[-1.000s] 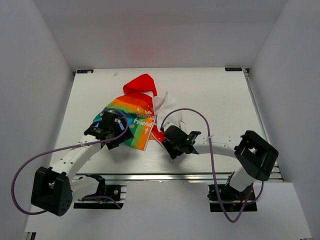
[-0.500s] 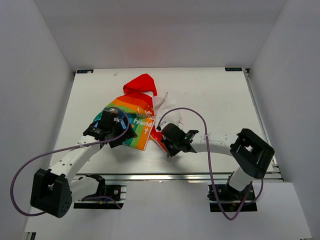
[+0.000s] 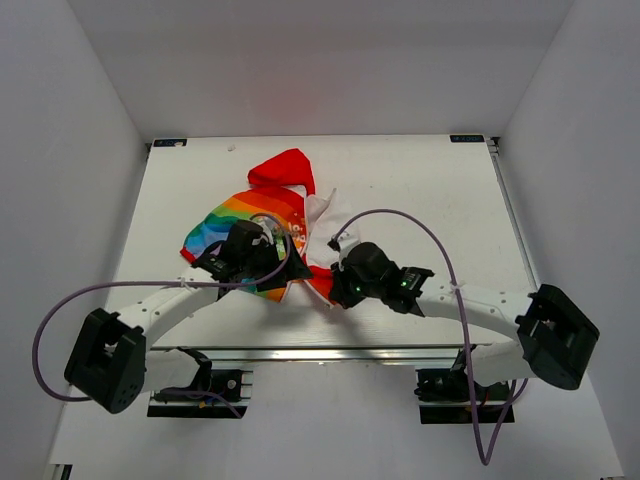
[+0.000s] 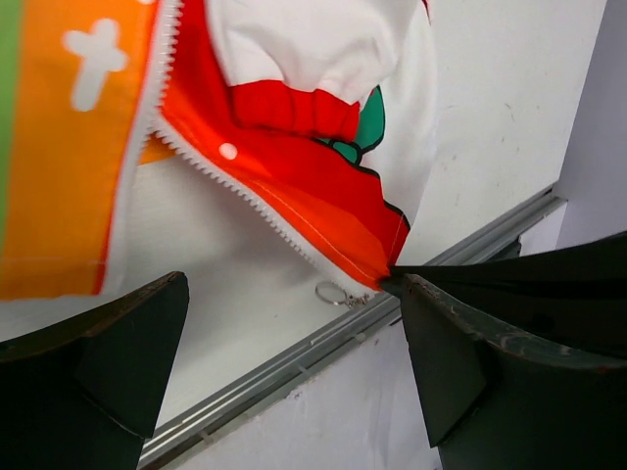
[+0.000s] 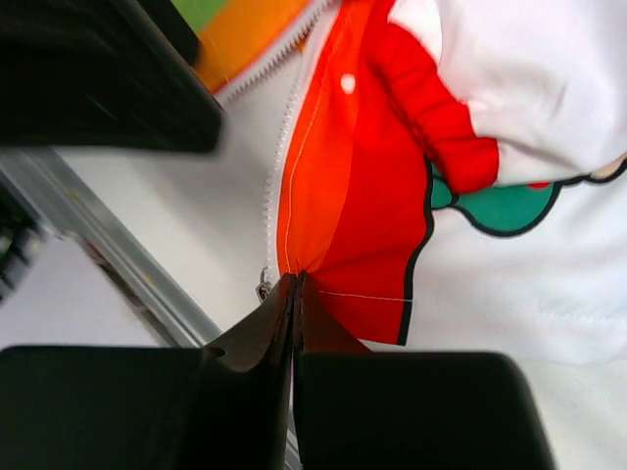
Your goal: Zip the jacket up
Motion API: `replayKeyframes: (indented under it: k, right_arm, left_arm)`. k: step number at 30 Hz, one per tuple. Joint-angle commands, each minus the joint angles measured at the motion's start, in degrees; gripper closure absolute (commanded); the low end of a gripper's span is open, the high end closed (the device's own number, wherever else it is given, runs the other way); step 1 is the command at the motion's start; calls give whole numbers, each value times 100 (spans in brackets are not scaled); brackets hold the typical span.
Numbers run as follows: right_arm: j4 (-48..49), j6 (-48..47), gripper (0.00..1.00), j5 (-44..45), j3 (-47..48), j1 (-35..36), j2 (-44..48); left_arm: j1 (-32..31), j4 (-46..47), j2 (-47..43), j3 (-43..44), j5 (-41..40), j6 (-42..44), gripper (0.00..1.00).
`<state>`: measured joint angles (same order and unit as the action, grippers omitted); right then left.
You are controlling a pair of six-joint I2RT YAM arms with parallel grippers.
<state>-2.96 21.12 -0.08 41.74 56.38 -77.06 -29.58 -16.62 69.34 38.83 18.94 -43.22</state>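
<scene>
The jacket (image 3: 262, 205) lies unzipped in the middle of the table, red hood at the back, rainbow panel on the left, white body on the right. My right gripper (image 3: 336, 289) is shut on the bottom corner of the jacket's red hem (image 5: 338, 196), right beside the zipper teeth (image 5: 277, 166). The zipper slider with its ring pull (image 4: 333, 293) lies on the table at that corner. Over the rainbow panel's lower edge my left gripper (image 3: 283, 272) stands open, its fingers (image 4: 108, 362) apart on either side of the slider with nothing between them.
The table's metal front rail (image 4: 294, 357) runs just below the hem corner. Purple cables (image 3: 400, 215) loop over both arms. White walls close in the table on three sides.
The right gripper has shut on the red hem corner and its elbow has swung right. The left arm has moved right across the rainbow panel toward that corner.
</scene>
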Motion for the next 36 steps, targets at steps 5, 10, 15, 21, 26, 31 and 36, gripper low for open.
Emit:
replayKeyframes:
  k: [5, 10, 15, 21, 26, 31, 36]
  right_arm:
    - [946, 682, 100, -520, -280, -83, 393]
    - [1253, 972, 100, -695, -385, -92, 428]
    - [1403, 1113, 100, -704, -447, -101, 393]
    - [1421, 1271, 100, -617, -465, -110, 367]
    - [1210, 1289, 100, -379, -403, -118, 367]
    - [1324, 1254, 100, -519, -456, -118, 341]
    - [1430, 1236, 100, -801, -394, -118, 200]
  left_arm:
    - [-285, 906, 430, 28, 338, -327, 3]
    - [-302, 1274, 668, -16, 382, -529, 10]
    - [-320, 1530, 949, 63, 479, -670, 33]
    - [-329, 1452, 1055, 134, 532, -670, 38]
    - [-329, 899, 801, 126, 199, -591, 26]
    - [-338, 1152, 651, -95, 180, -722, 37]
    - [-381, 1451, 993, 10, 391, -732, 62]
